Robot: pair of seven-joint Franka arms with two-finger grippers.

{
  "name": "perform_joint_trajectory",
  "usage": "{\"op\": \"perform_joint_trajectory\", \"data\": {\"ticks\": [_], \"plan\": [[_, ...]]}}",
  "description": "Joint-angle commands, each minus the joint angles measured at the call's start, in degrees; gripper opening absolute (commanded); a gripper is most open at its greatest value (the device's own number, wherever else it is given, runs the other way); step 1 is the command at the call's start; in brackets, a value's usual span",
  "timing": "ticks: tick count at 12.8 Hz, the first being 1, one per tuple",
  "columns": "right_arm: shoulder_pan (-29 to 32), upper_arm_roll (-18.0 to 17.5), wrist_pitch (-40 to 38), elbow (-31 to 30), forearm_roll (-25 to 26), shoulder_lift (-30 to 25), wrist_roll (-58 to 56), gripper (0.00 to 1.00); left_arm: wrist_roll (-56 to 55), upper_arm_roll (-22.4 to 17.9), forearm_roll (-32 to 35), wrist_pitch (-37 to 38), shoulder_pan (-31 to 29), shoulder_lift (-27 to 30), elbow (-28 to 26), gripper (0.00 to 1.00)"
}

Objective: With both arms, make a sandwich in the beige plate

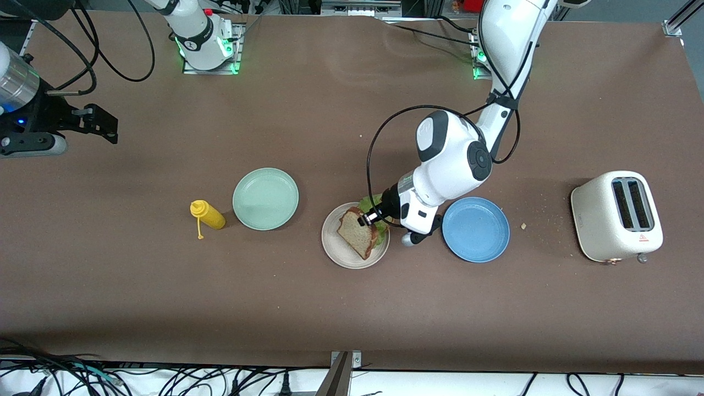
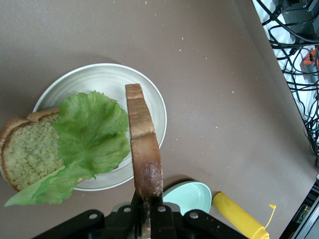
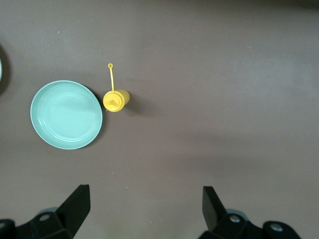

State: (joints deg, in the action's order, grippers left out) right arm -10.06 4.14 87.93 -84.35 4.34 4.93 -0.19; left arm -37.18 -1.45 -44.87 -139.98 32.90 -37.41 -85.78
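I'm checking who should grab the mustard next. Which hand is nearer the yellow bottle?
Right. The left hand, holding a bread slice, is over the beige plate, two plates from the yellow bottle. The right hand waits open toward the right arm's end of the table.

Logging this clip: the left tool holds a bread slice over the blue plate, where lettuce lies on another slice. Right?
Not quite. The left tool holds the bread slice over the beige plate, not the blue plate; the left wrist view shows the lettuce on the other slice there.
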Motion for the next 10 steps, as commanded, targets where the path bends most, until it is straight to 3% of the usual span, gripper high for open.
{"op": "perform_joint_trajectory", "data": {"ticks": [1,4,5,6,7,8,9,10], "plan": [[0.7,-0.6,-1.8,2.4,0.7,-0.1,0.7,1.00,3.4,-0.6,-1.6,-1.1,1.3,0.1,-2.8,0.00],[0.7,2.4,-2.3,2.4,-3.8,0.0,0.5,1.00,4.6,-0.5,-1.5,-0.9,1.9,0.1,-4.9,0.00],[0.7,2.3,-3.1,2.4,-3.6,0.0,0.7,1.00,4.6,-0.5,-1.5,-0.8,1.8,0.1,-5.2,0.11],[0.3,2.3,-4.2,2.4,-3.5,0.0,0.7,1.00,4.5,-0.5,-1.5,-0.7,1.8,0.0,-5.3,0.32],[0.4,2.4,-4.1,2.4,-3.2,0.0,0.8,1.00,4.4,-0.5,-1.5,-0.7,1.7,0.0,-5.3,0.55],[0.4,2.5,-3.7,2.5,-2.9,0.1,0.6,1.00,4.5,-0.6,-1.4,-0.6,1.7,0.0,-5.3,0.84],[0.4,2.5,-3.6,2.5,-1.8,0.3,1.0,1.00,4.4,-0.6,-1.2,-0.2,1.7,0.0,-5.5,0.98],[0.5,2.5,-2.8,2.6,-0.9,0.3,1.2,1.00,4.4,-0.6,-1.0,1.3,1.6,-0.1,-5.5,0.99]]}}
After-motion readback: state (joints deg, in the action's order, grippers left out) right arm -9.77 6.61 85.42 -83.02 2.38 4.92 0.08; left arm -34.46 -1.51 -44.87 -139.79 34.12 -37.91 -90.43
